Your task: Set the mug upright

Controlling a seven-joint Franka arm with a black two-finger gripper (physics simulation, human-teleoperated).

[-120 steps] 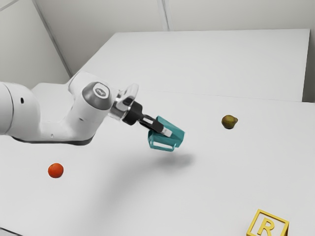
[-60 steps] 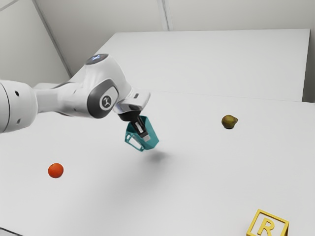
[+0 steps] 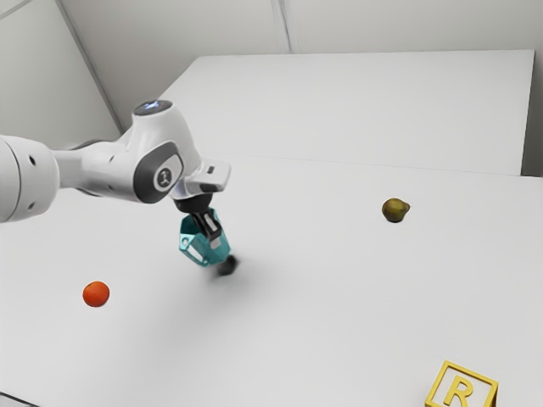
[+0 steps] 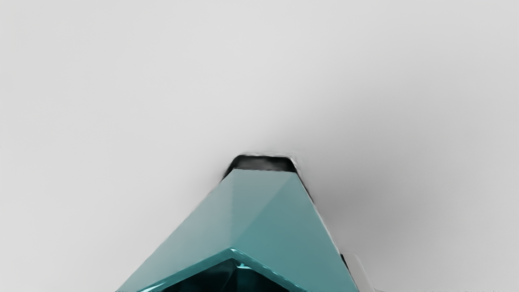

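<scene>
White table [image 3: 356,314]: shaded beneath the raised hand.
Arm [image 3: 157,157]: stretched in from the exterior view's left.
Gripper [image 3: 214,241]: clamped on the mug's sides, one finger hidden.
Mug [image 3: 221,253]: held tilted, mouth up toward the hand; base perhaps just clear of the table.
Yellow R block [image 3: 459,392]: seen near the exterior view's bottom edge.
Brownish fruit [image 3: 394,210]: seen well apart from the mug.
Orange ball [image 3: 96,294]: seen at the exterior view's left.
</scene>
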